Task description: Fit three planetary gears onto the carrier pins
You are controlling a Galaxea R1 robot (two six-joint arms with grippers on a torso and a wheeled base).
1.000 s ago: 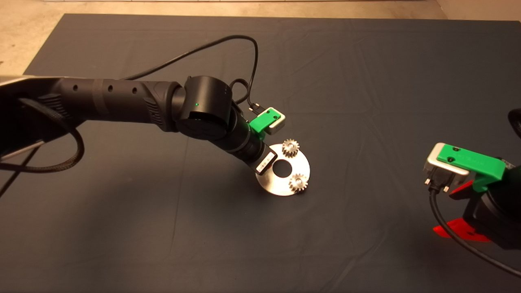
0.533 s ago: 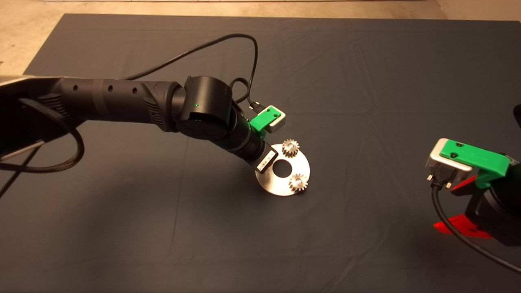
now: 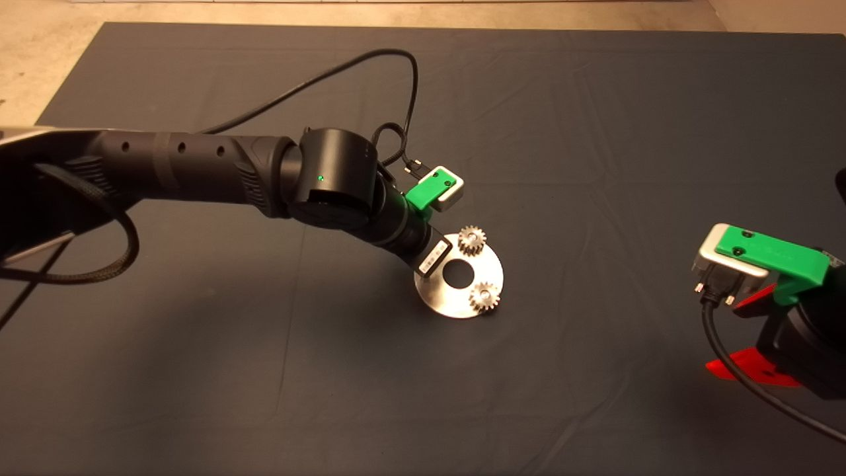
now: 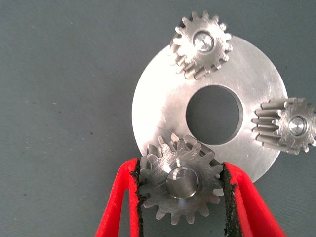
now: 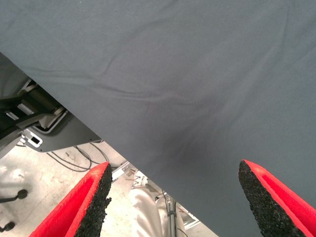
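Observation:
A flat silver disc (image 4: 163, 108) with a centre hole lies mid-mat; it also shows in the head view (image 3: 439, 301). Two planetary gears (image 4: 201, 43) (image 4: 286, 126) sit on carrier pins, whose tops show in their holes; both show from above (image 3: 472, 239) (image 3: 484, 297). My left gripper (image 4: 180, 168) is shut on the third gear (image 4: 180, 192), pads against its teeth, with no pin top showing in its hole. From above, my left wrist (image 3: 433, 258) hides that gear. My right gripper (image 3: 740, 337) is open and empty, parked at the mat's right edge.
A black cable (image 3: 370, 73) loops above my left arm over the mat's far half. The right wrist view looks past the mat's edge (image 5: 98, 143) at the floor, with dark equipment (image 5: 39, 128) and a person's leg (image 5: 148, 212).
My left arm and wrist have barely moved over the disc. My right gripper has barely moved. The two seated gears have not moved.

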